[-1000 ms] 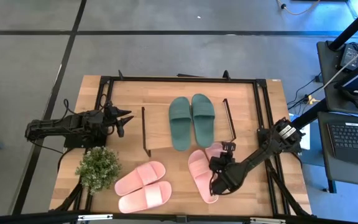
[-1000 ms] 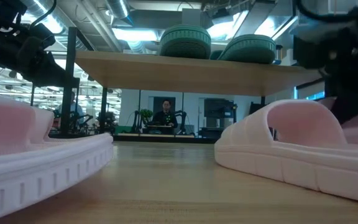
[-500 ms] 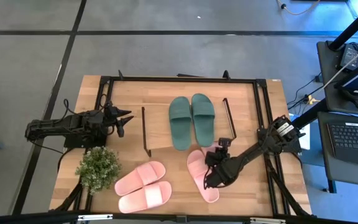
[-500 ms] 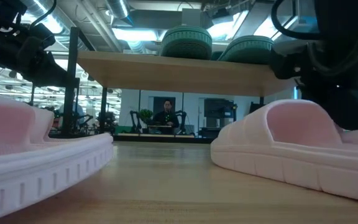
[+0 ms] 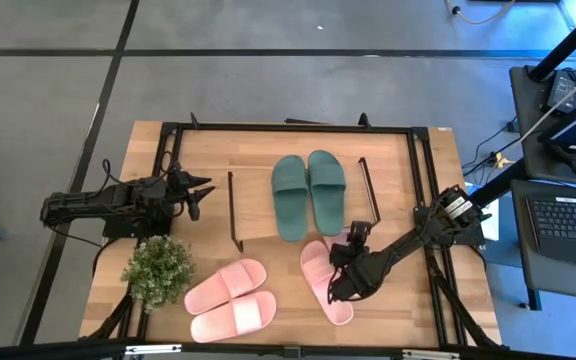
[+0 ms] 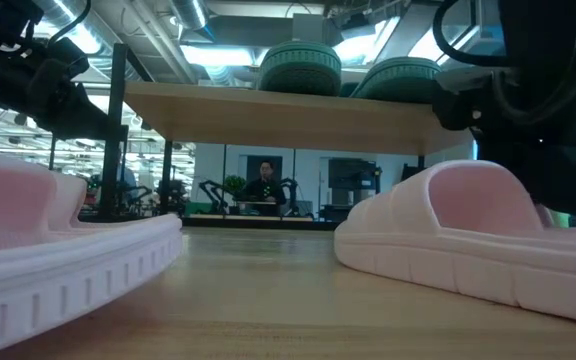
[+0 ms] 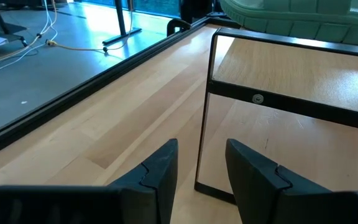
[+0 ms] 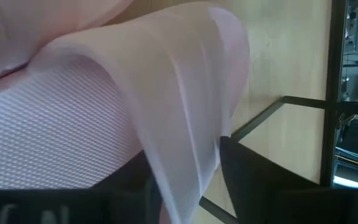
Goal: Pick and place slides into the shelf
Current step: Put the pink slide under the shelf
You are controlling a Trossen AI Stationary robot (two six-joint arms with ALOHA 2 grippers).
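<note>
Two dark green slides [image 5: 308, 193] lie on the shelf's plank top [image 5: 258, 210]; they also show in the low view [image 6: 348, 68]. A pink slide [image 5: 324, 282] lies on the table in front of the shelf, and my right gripper [image 5: 344, 276] is part open around its strap. A second pink slide [image 5: 346, 239] lies partly under the right arm. Two more pink slides [image 5: 230, 300] lie at the near left. My left gripper [image 5: 198, 191] is open and empty, left of the shelf's black wire leg [image 7: 207, 112]. My right gripper is opening, not gripping the pink slide. The strap's edge runs between the two fingers [image 8: 253, 180], one on each face. The fingers come low from the table's right side. The slide's sole [image 6: 448, 280] rests on the table.
A small potted plant [image 5: 158, 268] stands at the near left, beside the left arm's base. A black metal frame [image 5: 288, 128] runs around the table's edges. The shelf's wire legs [image 5: 234, 212] stand on either side of the plank. A person sits far behind the table [image 6: 265, 183].
My right gripper has gone a little toward the table's left and far edge, onto the pink slide's strap. The slide has slid a little toward the table's left, its sole still on the table.
</note>
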